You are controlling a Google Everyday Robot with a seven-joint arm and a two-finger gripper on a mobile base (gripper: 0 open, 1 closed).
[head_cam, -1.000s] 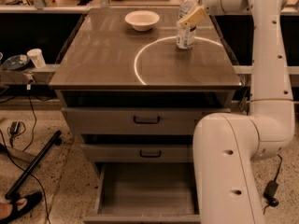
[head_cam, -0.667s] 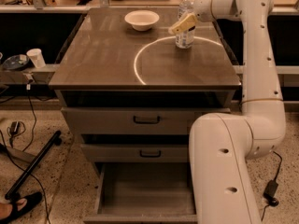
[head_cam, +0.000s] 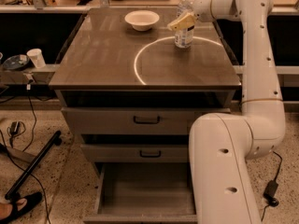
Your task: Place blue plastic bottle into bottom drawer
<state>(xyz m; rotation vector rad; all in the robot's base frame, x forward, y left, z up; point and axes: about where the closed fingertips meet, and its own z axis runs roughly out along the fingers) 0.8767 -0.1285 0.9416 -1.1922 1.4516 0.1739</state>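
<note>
1. Over the last second the gripper (head_cam: 181,21) has swung in from the bottle's right side and dropped slightly. It now sits against the upper front of the blue plastic bottle (head_cam: 184,35).
2. The bottle itself has not shifted. It stands upright at the far right of the counter (head_cam: 103,55), on the bright ring and to the right of the white bowl (head_cam: 142,18).
3. The gripper is still open, not yet clamped on the bottle; whether it is closing, I cannot tell.
4. The bottom drawer (head_cam: 145,190) is pulled out, well below the bottle.
5. My reading is that the reach for a grasp is nearly done, while the lift, the carry down to the drawer and the release all remain.
</note>
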